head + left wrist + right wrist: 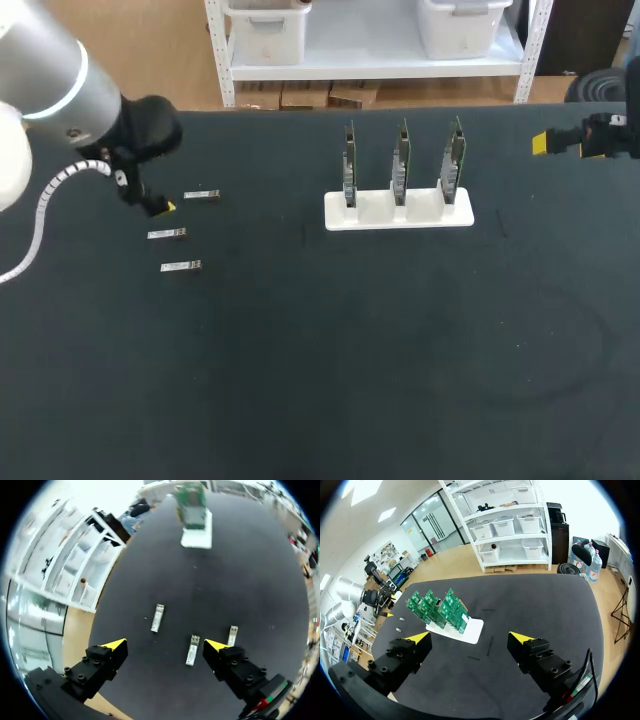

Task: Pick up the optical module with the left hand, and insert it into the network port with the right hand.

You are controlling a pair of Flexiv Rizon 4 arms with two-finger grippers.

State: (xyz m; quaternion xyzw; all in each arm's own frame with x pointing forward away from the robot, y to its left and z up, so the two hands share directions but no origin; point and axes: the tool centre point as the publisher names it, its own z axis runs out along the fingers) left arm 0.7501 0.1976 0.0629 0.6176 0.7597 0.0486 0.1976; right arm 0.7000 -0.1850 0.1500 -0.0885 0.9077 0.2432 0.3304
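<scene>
Hanging well to the left of the white holder (400, 212), the left end effector (165, 645) is seen with its fingers spread wide and nothing held. Three optical modules (201, 195) are laid flat on the worktop (350, 350) on that same side of the holder, close to one another. From the wrist camera one module (192, 650) is seen just within the fingers' gap, another beside a fingertip, and the third ahead, toward the holder. A grasp could be spoiled by this crowding: a neighbour may be nudged, or two caught at once, if the descent is not centred on one module. Such thin, low bodies may also be clipped at an edge and tilted, and a skewed hand-over would follow. In the holder three circuit boards (400, 165) are stood upright. The network port cannot be made out, so misalignment at insertion is to be feared, and the holder may be slid. Well to the right of the holder, the right end effector (470, 637) is likewise open and empty.
</scene>
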